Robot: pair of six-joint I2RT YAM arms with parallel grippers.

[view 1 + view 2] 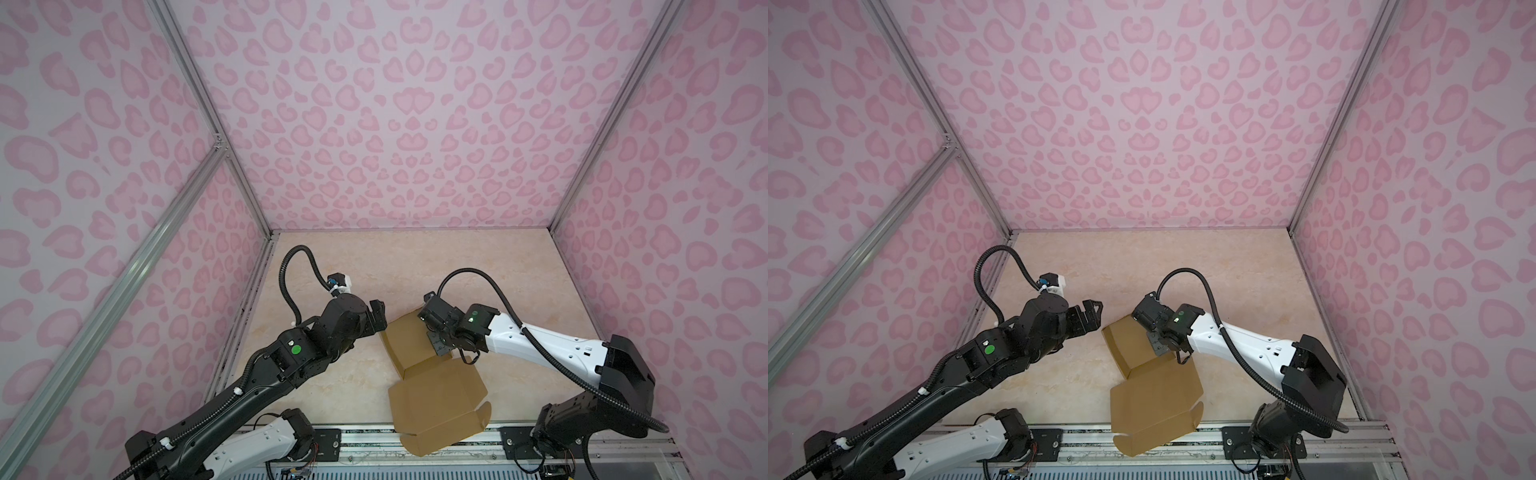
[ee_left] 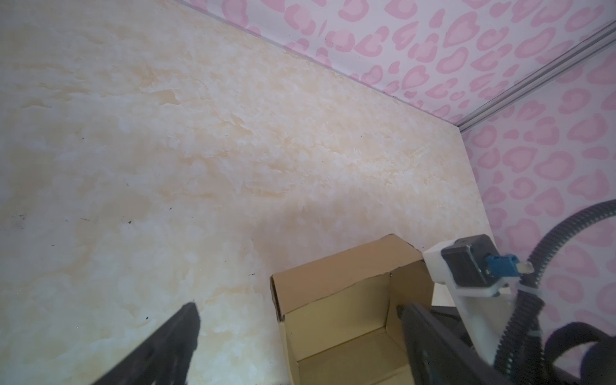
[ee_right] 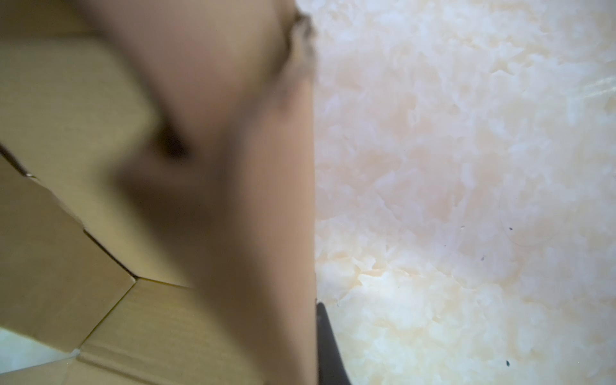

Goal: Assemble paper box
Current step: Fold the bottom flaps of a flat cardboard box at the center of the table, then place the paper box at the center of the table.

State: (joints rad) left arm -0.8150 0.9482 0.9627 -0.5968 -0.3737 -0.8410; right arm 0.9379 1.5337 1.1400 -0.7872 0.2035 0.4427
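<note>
Box [image 1: 409,343] position: near the front of the table [image 1: 415,266], between the two arms. The tray walls are raised. The lid [image 1: 436,399] lies open and flat, reaching past the table's front edge.

Handling, as judged: light, thin kraft board, stiff across panels and weak at creases. Walls may spring back, and a hard pinch may crush them. The smooth table will probably let the box slide when pushed. Grip a wall's top edge near a corner and brace the opposite side.

Right gripper [image 1: 438,347]: closed on the right wall, as far as the blurred wrist view allows.

Left gripper [image 1: 1090,318]: jaws wide apart and empty, held well above the far left corner's height.

Hidden:
- The wrist covers the right gripper's tips in both top views.
- The right wrist view is mostly unfocused cardboard, with one finger [image 3: 328,346] visible.
- Locking tabs cannot be made out.
</note>
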